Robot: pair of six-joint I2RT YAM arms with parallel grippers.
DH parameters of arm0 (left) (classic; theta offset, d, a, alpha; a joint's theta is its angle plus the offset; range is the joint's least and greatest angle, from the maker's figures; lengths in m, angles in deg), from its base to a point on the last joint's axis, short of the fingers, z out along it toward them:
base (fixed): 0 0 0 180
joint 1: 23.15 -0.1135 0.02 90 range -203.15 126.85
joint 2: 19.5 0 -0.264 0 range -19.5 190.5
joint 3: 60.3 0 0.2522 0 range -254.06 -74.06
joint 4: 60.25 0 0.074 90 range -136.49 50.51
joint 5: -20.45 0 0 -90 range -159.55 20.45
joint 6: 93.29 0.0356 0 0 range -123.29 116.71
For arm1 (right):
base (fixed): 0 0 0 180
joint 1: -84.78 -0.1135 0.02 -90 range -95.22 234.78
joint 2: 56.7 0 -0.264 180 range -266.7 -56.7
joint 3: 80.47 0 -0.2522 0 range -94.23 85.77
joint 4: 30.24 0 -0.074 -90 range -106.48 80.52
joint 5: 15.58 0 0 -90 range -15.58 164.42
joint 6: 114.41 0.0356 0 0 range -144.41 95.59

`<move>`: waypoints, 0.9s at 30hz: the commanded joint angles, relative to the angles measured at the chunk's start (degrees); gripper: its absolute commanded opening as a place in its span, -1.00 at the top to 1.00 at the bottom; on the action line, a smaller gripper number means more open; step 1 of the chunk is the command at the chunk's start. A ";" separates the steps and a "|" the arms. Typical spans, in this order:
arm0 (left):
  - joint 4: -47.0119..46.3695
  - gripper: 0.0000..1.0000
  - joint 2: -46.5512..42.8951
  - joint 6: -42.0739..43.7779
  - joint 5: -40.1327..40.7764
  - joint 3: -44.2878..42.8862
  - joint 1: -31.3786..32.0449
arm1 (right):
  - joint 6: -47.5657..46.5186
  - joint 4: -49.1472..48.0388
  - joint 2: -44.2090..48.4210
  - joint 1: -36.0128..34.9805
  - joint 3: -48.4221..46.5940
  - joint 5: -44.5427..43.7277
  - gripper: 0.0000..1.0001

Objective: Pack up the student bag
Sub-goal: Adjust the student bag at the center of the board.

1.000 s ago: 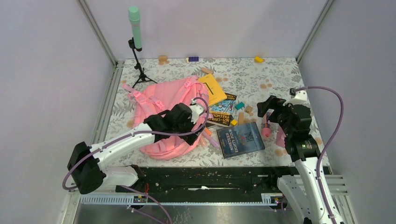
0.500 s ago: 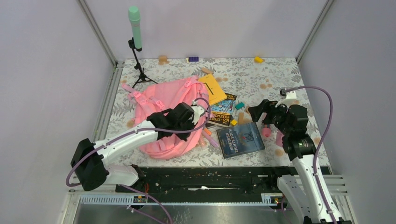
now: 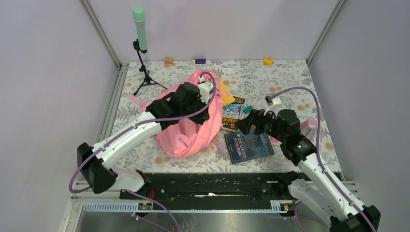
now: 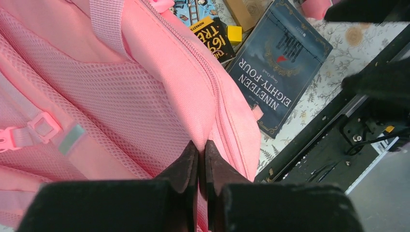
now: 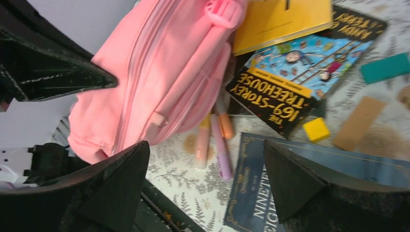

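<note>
Far left, at the back of the bench (image 3: 203, 164), the microphone (image 3: 139, 24) is upright on its stand, near the bag's far side. Allow it a margin if you swing that way.

Your left claw (image 4: 199, 145) is pinched tight on a fold of the student bag (image 3: 186, 130), right beside the zip seam. The bag hangs bunched from that pinch, left of centre, and its lower end appears to rest on the bench. I judge the hold is meant to stand the bag up and present its mouth. The stretch of zip in the left wrist view looks closed, and no opening shows. The pinch takes thin fabric only, so slippage is a risk.

The markers (image 5: 215, 140) lie against the bag's right flank, partly tucked under it. Next come the yellow notebook (image 5: 280, 19), the Treehouse book (image 5: 300, 92) and the dark Nineteen Eighty-Four book (image 3: 250, 145), overlapping. A yellow cube (image 5: 316, 129) sits between the last two.

Your right claw (image 5: 203, 150) hangs over the markers and the dark book's corner, jaws wide, holding nothing.

The dark book's near edge lies close to the black rail (image 3: 208, 186), so there is little room there. The freer ground is behind the books and to the right of the right arm.
</note>
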 commanded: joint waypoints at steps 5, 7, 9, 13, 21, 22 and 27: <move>-22.65 1.00 -8.60 -5.13 -15.88 11.04 -6.44 | 13.23 -16.53 -2.88 -13.18 4.43 -7.12 -0.91; -22.81 1.00 -9.69 -4.46 -15.85 11.60 -6.55 | 16.21 -21.97 -3.60 -16.73 6.64 -9.06 -0.90; -21.03 1.00 -9.81 -3.66 -15.21 10.27 -6.56 | 18.21 -26.77 -5.10 -20.65 8.07 -11.23 -0.91; -20.08 1.00 -10.43 -3.04 -14.48 10.35 -6.55 | 19.21 -32.42 -9.98 -29.11 8.14 -16.37 -0.90; -22.40 1.00 -11.14 -4.81 -16.51 11.69 -6.55 | 24.52 -34.86 -17.32 -35.80 7.40 -28.44 -0.84; -22.76 1.00 -11.12 -4.98 -16.78 11.89 -6.56 | 25.17 -34.50 -17.64 -35.81 7.42 -29.37 -0.83; -23.30 1.00 -10.34 -5.73 -18.49 12.06 -6.54 | 26.34 -35.76 -20.99 -35.81 6.91 -30.60 -0.68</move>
